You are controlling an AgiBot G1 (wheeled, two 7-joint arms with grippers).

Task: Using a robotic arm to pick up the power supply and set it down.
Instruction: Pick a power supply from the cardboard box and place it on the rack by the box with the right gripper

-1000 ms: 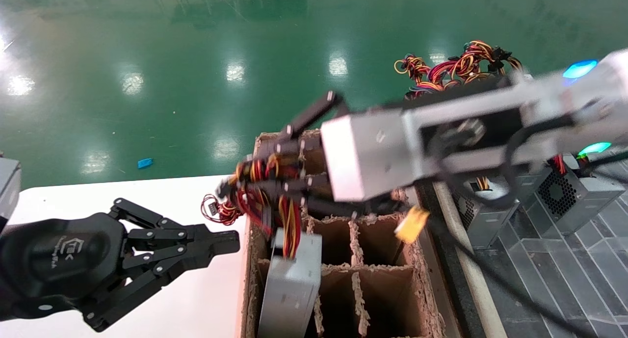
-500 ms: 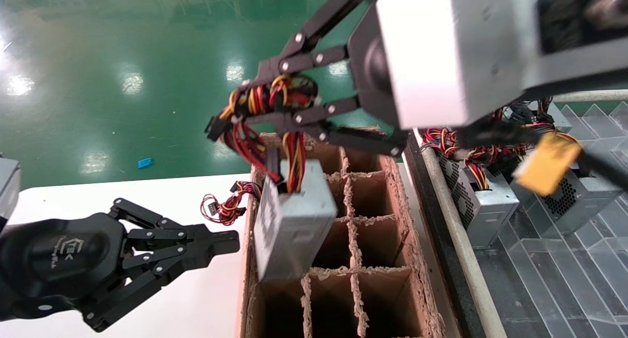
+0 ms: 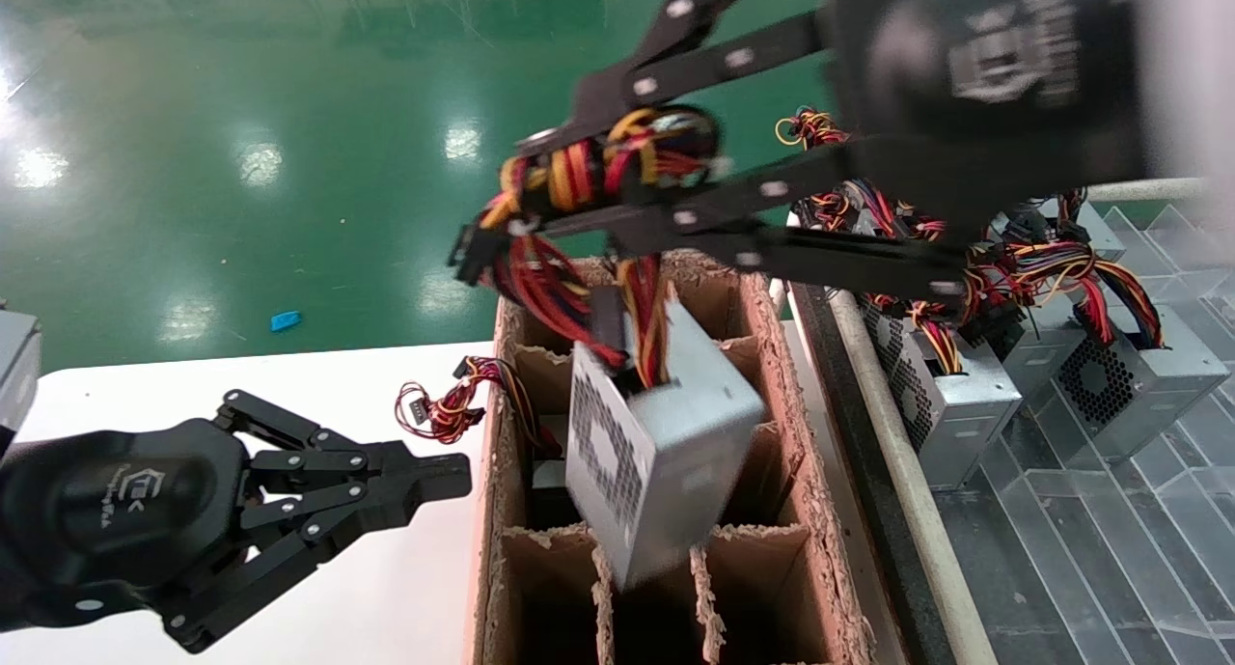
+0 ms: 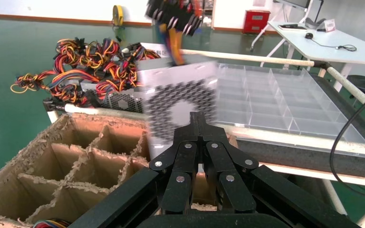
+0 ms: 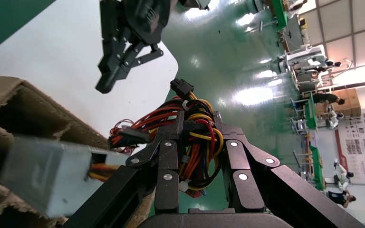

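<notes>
Power supply (image 3: 661, 443) has swung right, dangling from right pincer (image 3: 589, 178).

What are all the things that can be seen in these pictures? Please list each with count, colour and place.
power supply: one, silver-grey, hanging by its wires above the carton, tilted.
wire bundle: one, red, yellow and black, clamped in the right gripper.
carton: one, brown cardboard with divided cells, on the white table.
loose connector wires: one bunch, red and yellow, at the carton's left edge.
other power supplies: several, silver-grey with coloured wires, right of the carton.
clear tray: one, transparent, divided, past the carton.
white table: one, under the left gripper.
left gripper: black, shut, idle over the table.
right gripper: black, shut on the wires.
</notes>
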